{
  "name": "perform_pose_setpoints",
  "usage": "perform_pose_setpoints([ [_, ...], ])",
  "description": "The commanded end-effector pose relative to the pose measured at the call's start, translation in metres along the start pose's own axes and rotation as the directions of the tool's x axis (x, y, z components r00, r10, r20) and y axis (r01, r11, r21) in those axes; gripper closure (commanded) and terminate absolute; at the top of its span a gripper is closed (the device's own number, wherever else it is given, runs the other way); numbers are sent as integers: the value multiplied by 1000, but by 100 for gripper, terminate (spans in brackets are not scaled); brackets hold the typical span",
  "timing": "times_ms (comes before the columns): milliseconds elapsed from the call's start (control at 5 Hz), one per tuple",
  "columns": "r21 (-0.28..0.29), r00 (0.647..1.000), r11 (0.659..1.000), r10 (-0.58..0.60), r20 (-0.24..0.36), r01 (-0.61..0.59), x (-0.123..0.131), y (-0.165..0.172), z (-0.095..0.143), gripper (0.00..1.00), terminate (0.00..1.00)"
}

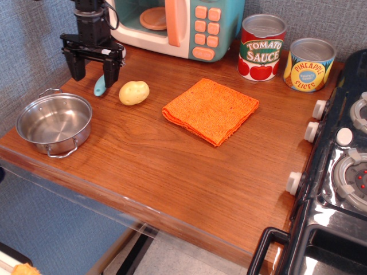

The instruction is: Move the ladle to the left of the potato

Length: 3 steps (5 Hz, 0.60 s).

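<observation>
The potato point(133, 92) lies on the wooden counter, pale yellow-tan. The ladle point(100, 87) lies on the counter just left of the potato. Its light-blue handle end shows; the white bowl is partly hidden behind the gripper. My gripper point(92, 80) stands upright over the ladle with its black fingers point(109, 74) spread apart. The handle sits between the fingers, nearer the right one. The fingers do not seem to press on it.
A steel pot point(54, 122) stands at the front left near the counter edge. An orange cloth point(210, 110) lies in the middle. A toy microwave point(183, 26), a tomato sauce can point(261, 47) and a pineapple can point(309, 64) stand at the back. A stove point(344, 166) is at the right.
</observation>
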<state>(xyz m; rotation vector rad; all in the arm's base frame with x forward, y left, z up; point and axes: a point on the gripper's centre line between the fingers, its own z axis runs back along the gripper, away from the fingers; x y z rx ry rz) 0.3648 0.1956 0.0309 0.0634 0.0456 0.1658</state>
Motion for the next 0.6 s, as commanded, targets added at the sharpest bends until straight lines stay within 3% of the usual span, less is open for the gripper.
perform_pose_setpoints([
  [0,-63,988,998,-19,153,29,-18,5,69,0,0],
  [200,-63,988,998,-19,153,29,-18,5,69,0,0],
  [400,-63,988,998,-19,153,29,-18,5,69,0,100],
])
